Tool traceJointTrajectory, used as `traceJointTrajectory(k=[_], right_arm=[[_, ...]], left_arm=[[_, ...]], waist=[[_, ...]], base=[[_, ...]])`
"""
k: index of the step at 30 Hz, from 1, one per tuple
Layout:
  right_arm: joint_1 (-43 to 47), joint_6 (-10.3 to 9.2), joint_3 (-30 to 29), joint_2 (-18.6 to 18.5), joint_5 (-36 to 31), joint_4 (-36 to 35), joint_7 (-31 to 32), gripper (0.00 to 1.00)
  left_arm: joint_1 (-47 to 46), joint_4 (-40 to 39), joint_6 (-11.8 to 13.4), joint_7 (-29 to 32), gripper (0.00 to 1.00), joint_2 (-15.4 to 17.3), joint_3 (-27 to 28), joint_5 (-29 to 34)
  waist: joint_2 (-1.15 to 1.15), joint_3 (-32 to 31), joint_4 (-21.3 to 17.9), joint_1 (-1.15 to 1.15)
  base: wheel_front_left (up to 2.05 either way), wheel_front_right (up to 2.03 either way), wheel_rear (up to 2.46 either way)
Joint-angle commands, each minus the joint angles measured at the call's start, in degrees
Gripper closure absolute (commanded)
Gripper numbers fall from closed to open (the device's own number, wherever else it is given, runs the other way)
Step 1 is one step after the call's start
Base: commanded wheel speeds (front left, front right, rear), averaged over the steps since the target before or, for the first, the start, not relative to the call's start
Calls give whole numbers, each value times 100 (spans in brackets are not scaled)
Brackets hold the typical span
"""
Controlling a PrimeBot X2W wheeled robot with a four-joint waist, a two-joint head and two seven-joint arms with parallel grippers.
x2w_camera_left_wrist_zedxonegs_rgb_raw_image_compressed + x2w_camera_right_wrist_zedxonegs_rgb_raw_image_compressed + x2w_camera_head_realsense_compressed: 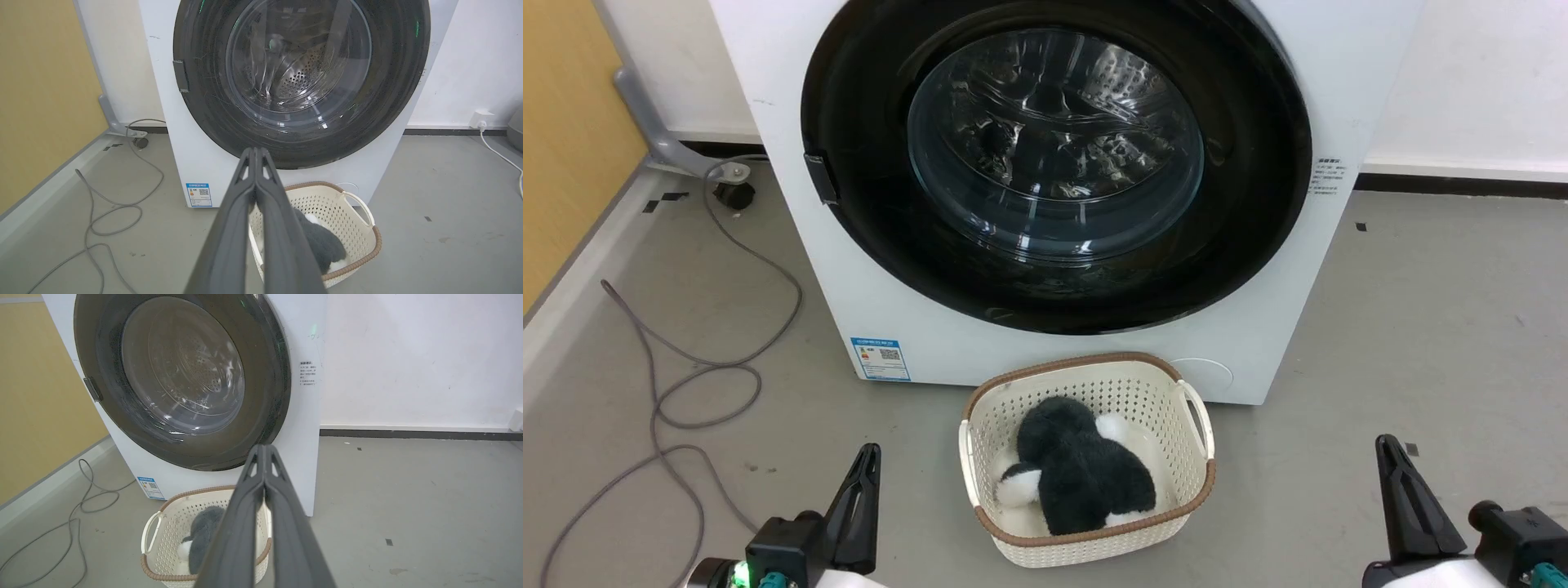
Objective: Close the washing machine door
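The washing machine door (1055, 155) looks flush against the washing machine (931, 343), far ahead. Your left gripper (869, 457) and right gripper (1388, 449) are pinched together, empty. If the latch hasn't caught, the door could swing out over the basket (1086, 365).

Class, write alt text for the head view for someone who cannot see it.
The round black washing machine door sits shut on the white washing machine. Before it, a cream basket holds a plush toy; the left end effector and right end effector sit below, shut.
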Motion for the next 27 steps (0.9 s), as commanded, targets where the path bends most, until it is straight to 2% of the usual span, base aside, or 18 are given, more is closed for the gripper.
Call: traceJointTrajectory(k=[1,27], right_arm=[[-106,-1,17,10,-50,-27,23,100],[-250,-2,106,16,-273,-54,286,100]], left_arm=[[-96,-32,30,29,100,1,23,25],[-213,-113,128,333,100,2,99,139]], waist=[[0,1,-4,0],[0,14,-83,0]], base=[[0,0,0],[0,0,0]])
